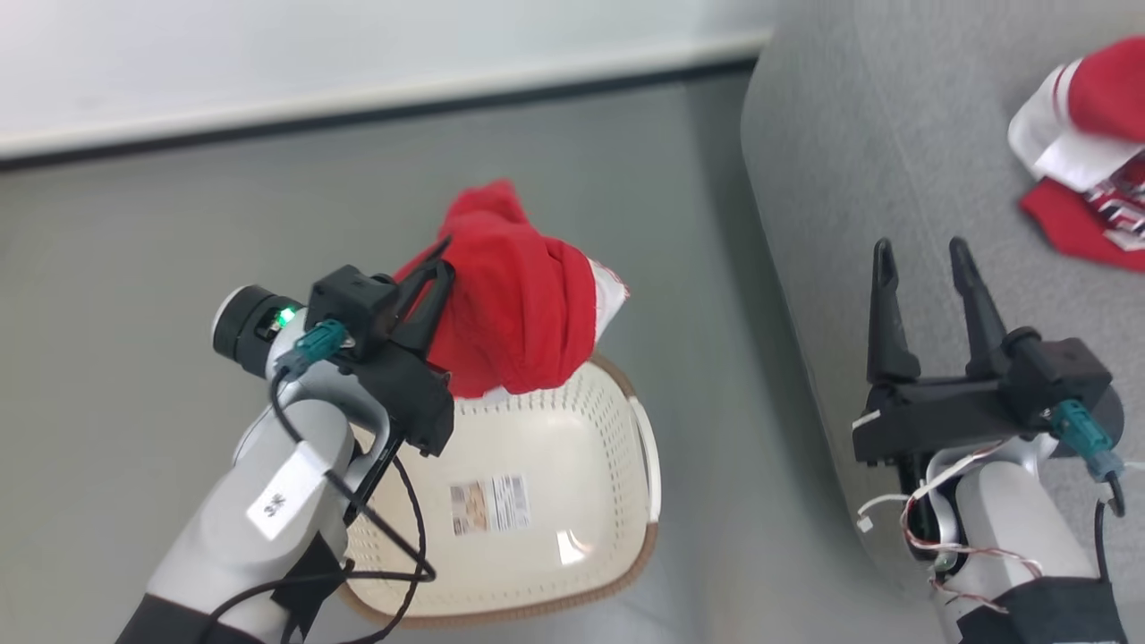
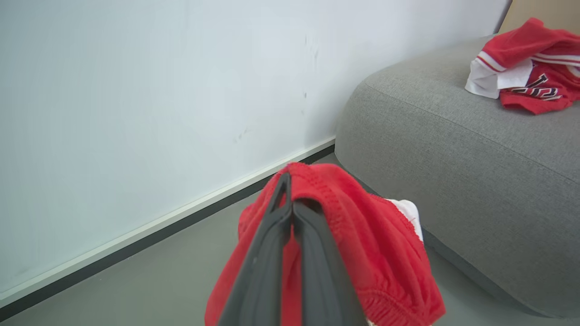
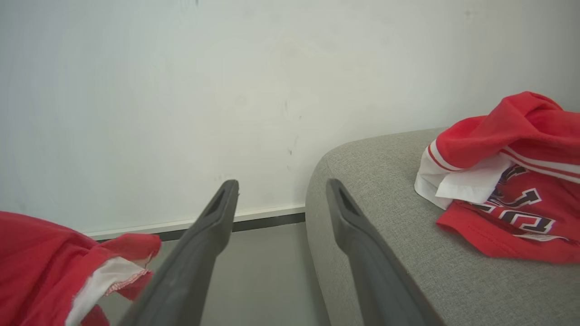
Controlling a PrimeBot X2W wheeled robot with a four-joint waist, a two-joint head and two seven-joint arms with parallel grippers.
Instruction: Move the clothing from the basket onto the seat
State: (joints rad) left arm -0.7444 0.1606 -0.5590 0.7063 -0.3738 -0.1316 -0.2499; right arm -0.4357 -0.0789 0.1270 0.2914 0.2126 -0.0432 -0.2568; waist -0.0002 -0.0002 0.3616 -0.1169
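Clothing (image 1: 523,313) inside closed left tool (image 1: 442,259)

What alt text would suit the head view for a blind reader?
The left end effector holds a red garment above a cream basket; the open right end effector hovers by a grey sofa seat bearing more red clothing.

Basket (image 1: 581,420) left of seat (image 1: 877,161) — clothing (image 1: 1100,98) on seat.

The left tool (image 1: 440,259) pinches a red garment (image 1: 519,313) above the basket (image 1: 581,420); the right tool (image 1: 921,246) stands spread
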